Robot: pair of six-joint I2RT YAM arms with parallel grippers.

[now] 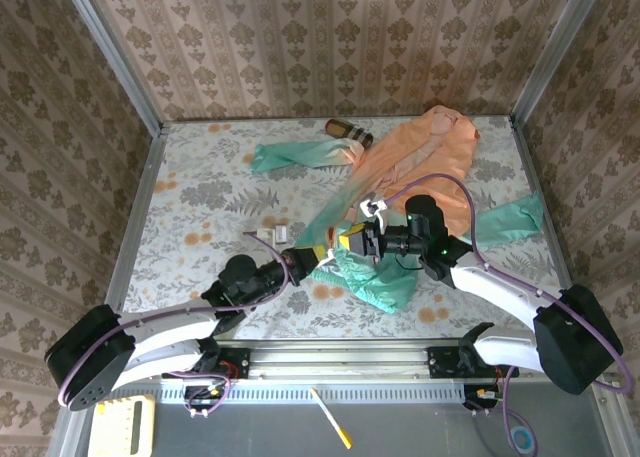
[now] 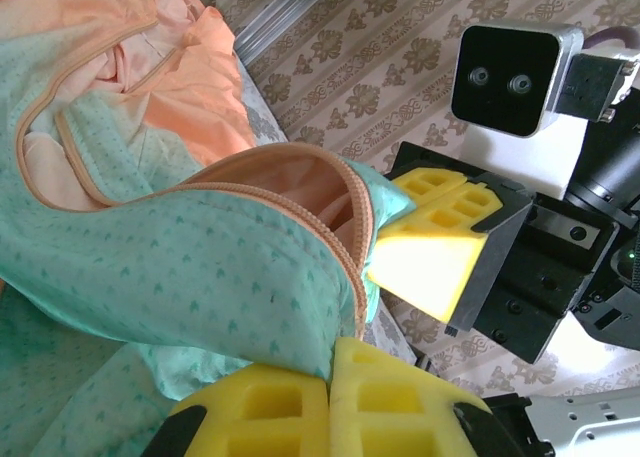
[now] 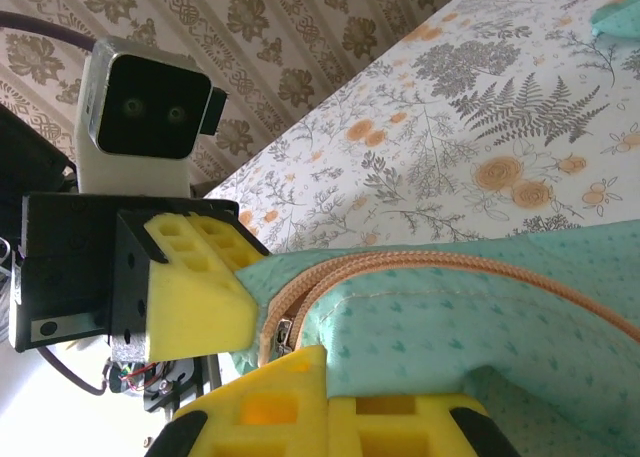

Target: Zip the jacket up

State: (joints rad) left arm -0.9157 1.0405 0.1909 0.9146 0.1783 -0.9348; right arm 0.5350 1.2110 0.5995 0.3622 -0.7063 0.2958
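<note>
I am pinching the jacket [image 1: 415, 157] with both grippers, each one shut tight on the green hem: the left gripper [image 2: 330, 382] on one side of the zipper [image 3: 420, 265], the right gripper [image 3: 325, 397] on the other side, pads nearly touching. The jacket is lying from the far right corner of the table [image 1: 200, 207] toward the middle of the near edge. I am thinking that both zipper ends must be lining up flat and tight before joining, without any hard pulling.
</note>
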